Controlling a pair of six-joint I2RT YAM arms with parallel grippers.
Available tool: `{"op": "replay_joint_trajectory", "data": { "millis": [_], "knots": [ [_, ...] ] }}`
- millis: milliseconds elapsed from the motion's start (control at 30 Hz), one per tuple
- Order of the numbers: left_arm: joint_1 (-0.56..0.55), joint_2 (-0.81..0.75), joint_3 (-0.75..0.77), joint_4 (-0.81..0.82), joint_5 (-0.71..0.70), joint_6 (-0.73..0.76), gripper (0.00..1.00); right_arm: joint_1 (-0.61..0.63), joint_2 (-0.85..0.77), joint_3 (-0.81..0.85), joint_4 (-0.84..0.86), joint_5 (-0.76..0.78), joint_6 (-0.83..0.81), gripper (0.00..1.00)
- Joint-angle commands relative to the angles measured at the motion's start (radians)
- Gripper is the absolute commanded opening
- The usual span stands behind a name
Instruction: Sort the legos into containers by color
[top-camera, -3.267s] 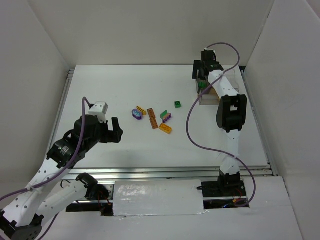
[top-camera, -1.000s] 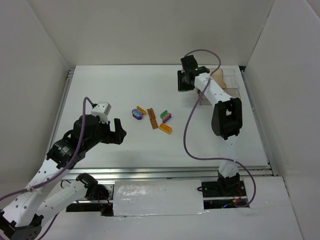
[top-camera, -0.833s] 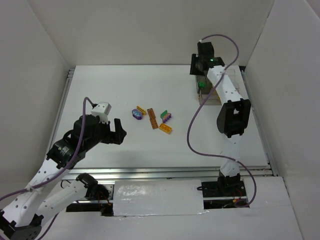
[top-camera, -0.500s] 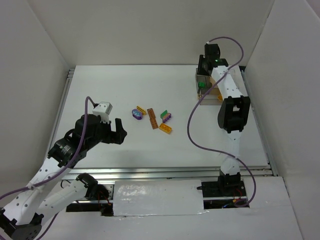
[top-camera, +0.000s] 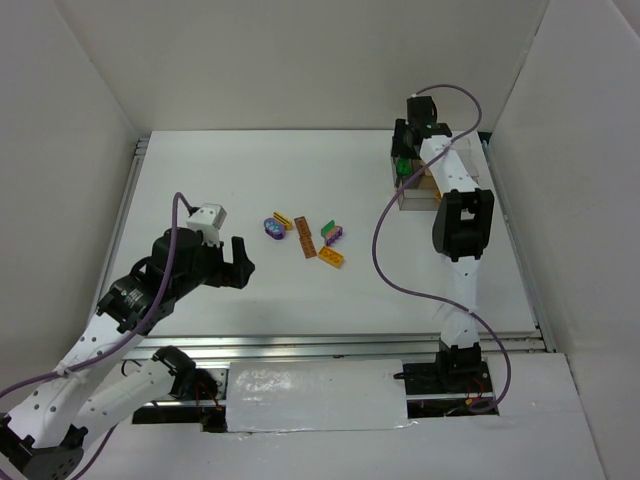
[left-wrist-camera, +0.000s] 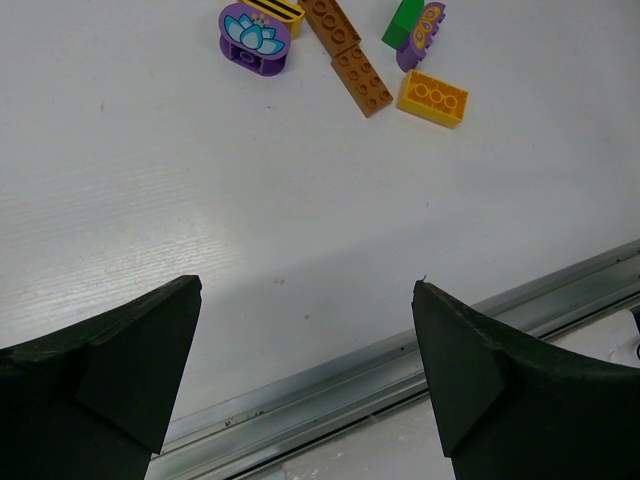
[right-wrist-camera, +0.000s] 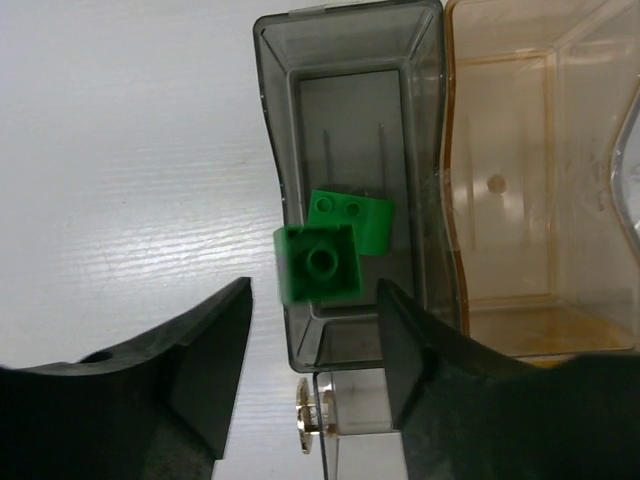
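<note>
White table (top-camera: 200, 180) boxed in by plain white walls. At its far right corner, two small see-through boxes side by side and touching: smoky grey box (right-wrist-camera: 272, 150) and amber box (right-wrist-camera: 500, 190). Right gripper (right-wrist-camera: 315, 290) directly above the smoky grey box, fingers parted a little wider than the green brick (right-wrist-camera: 318, 262) between them, a sliver of gap on each side, so no pinch. Cannot tell whether that brick rests on something or hangs in mid-air. Second green brick (right-wrist-camera: 348, 220) on the floor of the same box, just behind. Mid-table, a loose cluster: purple flower-print piece (left-wrist-camera: 255, 35), brown brick (left-wrist-camera: 348, 55), green piece (left-wrist-camera: 405, 22) against a purple piece (left-wrist-camera: 427, 25), and yellow brick (left-wrist-camera: 433, 97). Left gripper (left-wrist-camera: 305, 288) high over bare table near that cluster, fingers spread wide.
</note>
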Motion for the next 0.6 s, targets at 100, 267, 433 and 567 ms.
{"op": "replay_joint_trajectory", "data": {
  "millis": [100,267,433,567],
  "knots": [
    [-0.003,-0.002,0.009,0.035,0.014,0.024,1.0,-0.009,-0.007,0.01,0.034,0.028,0.018,0.93],
    [-0.003,0.011,0.03,0.037,0.004,0.013,0.99,-0.007,-0.082,0.009,0.015,0.002,0.035,0.94],
    [-0.005,0.145,0.105,0.066,0.068,-0.051,1.0,0.023,-0.369,-0.288,0.115,-0.115,0.116,0.94],
    [-0.034,0.317,0.226,0.12,0.094,-0.091,0.99,0.062,-0.734,-0.58,0.175,-0.163,0.228,0.94]
  ]
}}
